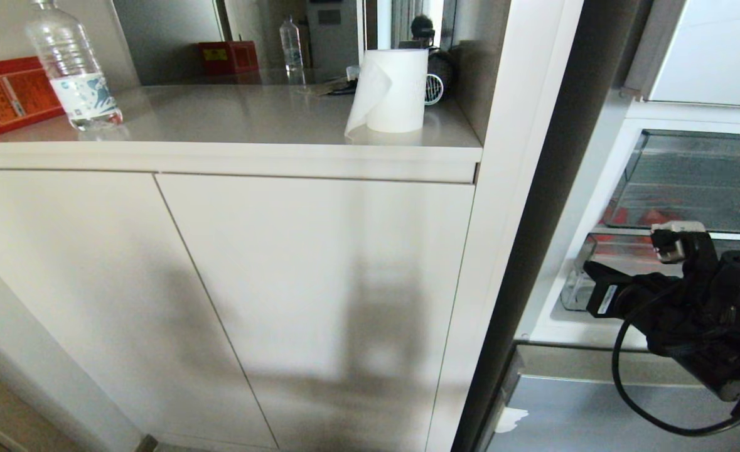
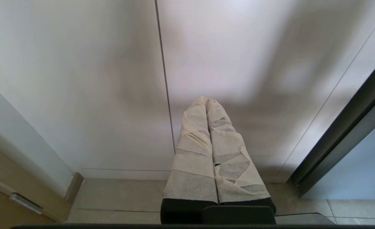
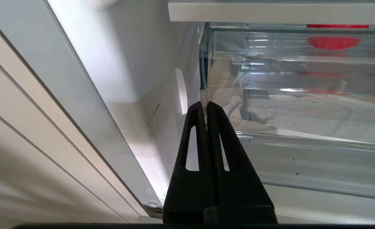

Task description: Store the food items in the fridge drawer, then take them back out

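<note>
Right gripper (image 3: pixel 207 106) fingers are clenched on the taped front corner of the clear plastic fridge drawer (image 3: pixel 302 105); red rounded food items (image 3: pixel 333 42) sit further inside.

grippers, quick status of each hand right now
left hand: closed, holding nothing, parked facing the white cabinet doors.
right hand: closed at the taped front corner of the fridge drawer; whether it grips the tape cannot be told.

Bright daylight from upper right, soft dark shadow across the white cabinet doors (image 1: pixel 219 301) at lower centre, glare on the countertop (image 1: pixel 231 116), reflections streaking the fridge drawer (image 3: pixel 302 95), edges slightly bowed, mild softness throughout.
</note>
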### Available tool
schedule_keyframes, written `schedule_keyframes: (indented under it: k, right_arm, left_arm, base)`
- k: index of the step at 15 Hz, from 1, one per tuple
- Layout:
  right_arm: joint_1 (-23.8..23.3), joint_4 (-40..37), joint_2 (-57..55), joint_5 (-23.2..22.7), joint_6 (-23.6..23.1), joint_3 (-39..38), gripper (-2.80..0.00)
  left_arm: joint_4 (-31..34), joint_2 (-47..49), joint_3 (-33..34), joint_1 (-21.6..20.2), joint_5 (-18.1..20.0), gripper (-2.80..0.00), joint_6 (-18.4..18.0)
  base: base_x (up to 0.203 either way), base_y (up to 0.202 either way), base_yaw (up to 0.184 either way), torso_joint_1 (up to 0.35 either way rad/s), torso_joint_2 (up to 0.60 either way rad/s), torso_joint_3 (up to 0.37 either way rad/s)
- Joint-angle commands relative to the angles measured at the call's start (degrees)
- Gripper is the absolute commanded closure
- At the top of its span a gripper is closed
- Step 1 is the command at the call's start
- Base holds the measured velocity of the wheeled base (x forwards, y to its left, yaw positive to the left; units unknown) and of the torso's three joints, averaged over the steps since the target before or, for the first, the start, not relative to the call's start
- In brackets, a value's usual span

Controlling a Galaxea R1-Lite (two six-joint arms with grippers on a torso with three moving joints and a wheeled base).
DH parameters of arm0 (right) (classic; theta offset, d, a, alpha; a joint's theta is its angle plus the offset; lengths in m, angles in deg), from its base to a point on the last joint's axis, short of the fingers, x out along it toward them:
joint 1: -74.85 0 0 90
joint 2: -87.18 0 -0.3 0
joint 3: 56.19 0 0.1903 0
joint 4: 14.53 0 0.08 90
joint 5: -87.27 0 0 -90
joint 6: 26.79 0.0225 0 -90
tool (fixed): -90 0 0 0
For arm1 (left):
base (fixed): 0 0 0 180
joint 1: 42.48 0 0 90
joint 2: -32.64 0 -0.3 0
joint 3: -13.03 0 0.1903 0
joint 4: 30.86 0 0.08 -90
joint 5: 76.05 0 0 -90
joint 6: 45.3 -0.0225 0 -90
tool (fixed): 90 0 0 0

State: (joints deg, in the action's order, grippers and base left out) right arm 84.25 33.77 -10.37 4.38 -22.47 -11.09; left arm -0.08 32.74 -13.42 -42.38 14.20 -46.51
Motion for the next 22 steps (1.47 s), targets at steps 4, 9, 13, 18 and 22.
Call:
schedule_keyframes:
  k: [4,9,13,18,22]
  right_arm:
    - [0.07,0.18,4.12,0.20,-0.16,-3.77,0.00]
    - [0.01,0.16,10.27,0.02,0.03,-10.15,0.00]
    - [0.05,0.05,14.91,0.01,-0.01,-14.33,0.00]
    - [-0.02,-0.12,17.74,2.45,-0.36,-11.88,0.00]
    - [0.02,-0.21,17.81,2.82,-0.81,-10.16,0.00]
  left_arm:
    - [0.06,-0.01,0.01,-0.01,0.01,0.00,-0.02]
    - [0.06,-0.01,0.01,-0.01,0.01,0.00,-0.02]
    - [0.06,-0.01,0.01,-0.01,0.01,0.00,-0.02]
    - [0.06,-0.01,0.01,-0.01,0.01,0.00,-0.02]
    - [0.06,-0.01,0.01,-0.01,0.01,0.00,-0.02]
  base:
    - [0.000,0.000,0.000,0.000,0.00,0.000]
    - [0.000,0.000,0.000,0.000,0.00,0.000]
    - [0.000,0.000,0.000,0.000,0.00,0.000]
    - [0.000,0.000,0.000,0.000,0.00,0.000]
    - [0.000,0.000,0.000,0.000,0.00,0.000]
